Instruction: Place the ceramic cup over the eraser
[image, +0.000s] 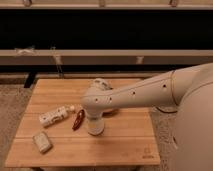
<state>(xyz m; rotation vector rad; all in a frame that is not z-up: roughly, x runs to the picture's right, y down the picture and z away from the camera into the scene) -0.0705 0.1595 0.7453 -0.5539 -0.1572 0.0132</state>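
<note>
Currently tool (95, 124) low over bench (125, 146) middle, just right of dark red object (78, 120). Grip: cannot tell. Ceramic cup (95, 131) apparently at tool tip, touching bench. Eraser hidden.

Pale wooden desk (125, 145) in warm, dim light, set on speckled grey floor (12, 105). Dark leg (30, 79) visible under far left corner. Behind, a wide black wall (100, 30) crossed by a pale horizontal rail (100, 56), another along the top edge. Gripper (95, 120) low over desk's middle.
</note>
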